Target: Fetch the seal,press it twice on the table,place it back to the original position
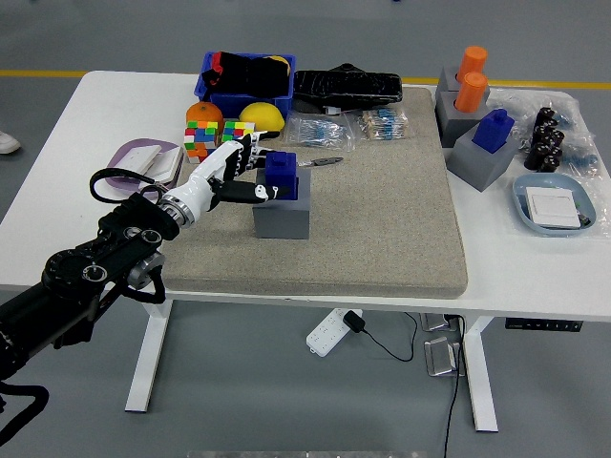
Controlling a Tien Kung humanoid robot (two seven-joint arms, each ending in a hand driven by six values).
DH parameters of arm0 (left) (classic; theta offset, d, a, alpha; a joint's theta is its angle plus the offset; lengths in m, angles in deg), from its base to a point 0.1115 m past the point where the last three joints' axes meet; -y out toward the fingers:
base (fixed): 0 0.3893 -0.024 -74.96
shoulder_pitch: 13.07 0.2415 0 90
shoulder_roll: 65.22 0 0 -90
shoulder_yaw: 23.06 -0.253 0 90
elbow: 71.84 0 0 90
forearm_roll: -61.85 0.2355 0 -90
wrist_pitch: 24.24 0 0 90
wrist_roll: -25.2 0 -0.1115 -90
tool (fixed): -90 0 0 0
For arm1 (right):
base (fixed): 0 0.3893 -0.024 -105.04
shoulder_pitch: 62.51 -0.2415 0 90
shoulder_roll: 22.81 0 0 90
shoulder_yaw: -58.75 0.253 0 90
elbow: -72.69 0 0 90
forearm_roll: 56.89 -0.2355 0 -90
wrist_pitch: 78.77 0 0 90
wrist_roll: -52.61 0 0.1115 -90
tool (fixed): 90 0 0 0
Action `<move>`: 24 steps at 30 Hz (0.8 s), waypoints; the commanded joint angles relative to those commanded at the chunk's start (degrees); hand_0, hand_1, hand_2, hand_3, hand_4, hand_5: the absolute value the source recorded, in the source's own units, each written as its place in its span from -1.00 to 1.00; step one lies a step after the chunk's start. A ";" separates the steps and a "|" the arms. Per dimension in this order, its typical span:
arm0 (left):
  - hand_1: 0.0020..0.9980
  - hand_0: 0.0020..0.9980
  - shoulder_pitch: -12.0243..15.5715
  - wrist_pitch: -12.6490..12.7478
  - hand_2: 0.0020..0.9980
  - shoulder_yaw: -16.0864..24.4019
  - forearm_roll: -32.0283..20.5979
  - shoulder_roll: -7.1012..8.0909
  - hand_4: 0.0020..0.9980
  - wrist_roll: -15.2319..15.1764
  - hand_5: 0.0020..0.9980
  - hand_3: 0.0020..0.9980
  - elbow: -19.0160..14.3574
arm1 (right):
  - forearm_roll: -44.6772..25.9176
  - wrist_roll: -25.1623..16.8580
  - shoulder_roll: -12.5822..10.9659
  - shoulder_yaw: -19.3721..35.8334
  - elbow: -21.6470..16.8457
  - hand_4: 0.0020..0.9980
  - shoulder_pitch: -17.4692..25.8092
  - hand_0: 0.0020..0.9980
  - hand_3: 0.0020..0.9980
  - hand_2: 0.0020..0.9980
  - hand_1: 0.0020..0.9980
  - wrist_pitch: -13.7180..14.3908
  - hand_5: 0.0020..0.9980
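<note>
The blue seal (pixel 284 176) stands upright in a grey block holder (pixel 283 219) on the tan mat (pixel 382 219), left of the mat's middle. My left hand (pixel 250 176) reaches in from the lower left and is right at the seal's left side. Its fingers (pixel 246 153) are spread behind the seal's left edge, and the thumb tip touches the seal's lower left face. The hand is not closed around the seal. The right arm is out of view.
A second blue seal (pixel 495 130) on a grey block and two orange cylinders (pixel 471 81) stand at the right. A Rubik's cube (pixel 200 141), orange (pixel 203 114), lemon (pixel 262 114) and blue bin (pixel 246 78) sit behind my hand. A purple plate (pixel 138 157) lies left.
</note>
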 joint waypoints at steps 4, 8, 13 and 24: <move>0.46 0.64 -0.42 0.28 0.37 -0.21 0.02 -0.39 0.61 -0.08 -1.00 0.77 0.94 | 0.00 -0.01 0.06 0.09 -0.01 0.74 -0.01 0.56 0.40 0.43 0.41 0.00 0.23; 0.46 0.64 -0.87 0.63 0.37 -0.51 0.07 -0.65 0.61 -0.21 -1.00 0.77 1.50 | 0.01 -0.02 0.09 0.23 0.01 0.74 -0.02 0.56 0.40 0.43 0.41 0.02 0.23; 0.43 0.64 -1.26 0.73 0.35 -1.00 0.14 -0.92 0.49 -0.24 -1.00 0.75 1.89 | -0.01 -0.03 0.12 0.19 0.02 0.75 -0.01 0.55 0.40 0.43 0.41 0.01 0.24; 0.18 0.63 -1.27 1.00 0.08 -1.17 0.61 -1.19 0.10 -0.51 -1.00 0.68 2.14 | 0.02 -0.07 0.15 0.24 0.04 0.75 0.05 0.56 0.40 0.43 0.41 0.07 0.24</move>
